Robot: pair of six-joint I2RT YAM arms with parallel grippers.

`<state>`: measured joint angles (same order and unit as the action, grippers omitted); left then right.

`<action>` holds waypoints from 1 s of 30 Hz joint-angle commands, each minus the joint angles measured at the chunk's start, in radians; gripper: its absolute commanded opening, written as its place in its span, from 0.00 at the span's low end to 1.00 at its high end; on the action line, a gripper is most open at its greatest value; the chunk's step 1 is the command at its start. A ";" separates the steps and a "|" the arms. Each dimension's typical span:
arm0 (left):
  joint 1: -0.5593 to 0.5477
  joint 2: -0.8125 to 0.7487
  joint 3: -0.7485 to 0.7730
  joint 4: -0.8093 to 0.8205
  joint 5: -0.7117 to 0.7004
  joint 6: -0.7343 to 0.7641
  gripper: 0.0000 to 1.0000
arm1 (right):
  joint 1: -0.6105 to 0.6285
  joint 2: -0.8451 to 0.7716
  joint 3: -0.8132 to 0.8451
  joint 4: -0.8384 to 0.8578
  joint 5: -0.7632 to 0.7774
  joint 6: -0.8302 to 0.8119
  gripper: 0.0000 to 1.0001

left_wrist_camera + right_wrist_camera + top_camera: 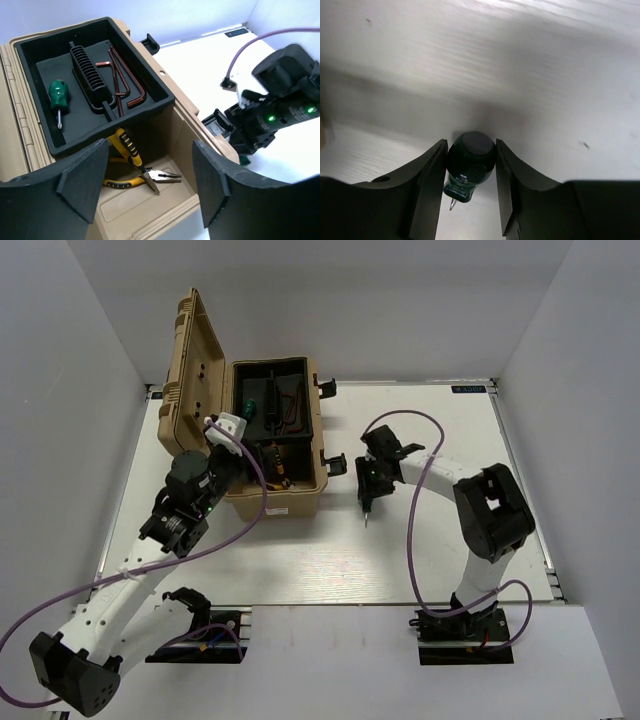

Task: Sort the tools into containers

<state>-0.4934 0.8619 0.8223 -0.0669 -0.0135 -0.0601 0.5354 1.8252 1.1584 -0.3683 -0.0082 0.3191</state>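
Top external: fixed, high behind the arm bases; faces down and forward; covers the white table (pixel 330 560).
Left wrist: near, above the open tan plastic toolbox (pixel 177 127); faces obliquely down into it.
Right wrist: very near the table; faces down along the stubby green-handled screwdriver (pixel 470 157).
Shared: top external and left wrist both show the toolbox interior and the black right arm (pixel 285 95).

Straight down into the toolbox (pixel 283 504) is open, but its raised lid (pixel 195 355) walls off the left and the left gripper (pixel 150 170), spread wide, hangs over the near compartment. Latches (pixel 336 462) jut from the right wall. A ribbed divider (pixel 90 75) splits the tray (pixel 146 65). The right gripper (pixel 470 160), clamped on a green screwdriver (pixel 470 157), has bare table (pixel 450 440) around it
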 commanded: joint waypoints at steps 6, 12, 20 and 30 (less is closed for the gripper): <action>0.006 -0.142 -0.063 0.079 0.075 0.008 0.57 | -0.077 -0.295 0.069 -0.147 0.125 -0.202 0.00; 0.015 -0.192 -0.084 0.116 0.107 0.008 0.19 | -0.077 -0.219 0.425 -0.185 -0.047 -0.373 0.00; 0.015 -0.222 -0.118 0.116 0.004 0.031 0.29 | -0.019 0.121 0.815 -0.116 -0.237 -0.373 0.00; 0.024 -0.192 -0.109 0.107 -0.039 0.069 0.35 | 0.026 0.298 1.077 0.142 -0.462 -0.273 0.00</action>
<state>-0.4740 0.6735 0.7090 0.0345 -0.0319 -0.0074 0.5453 2.1487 2.1605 -0.4187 -0.3389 -0.0078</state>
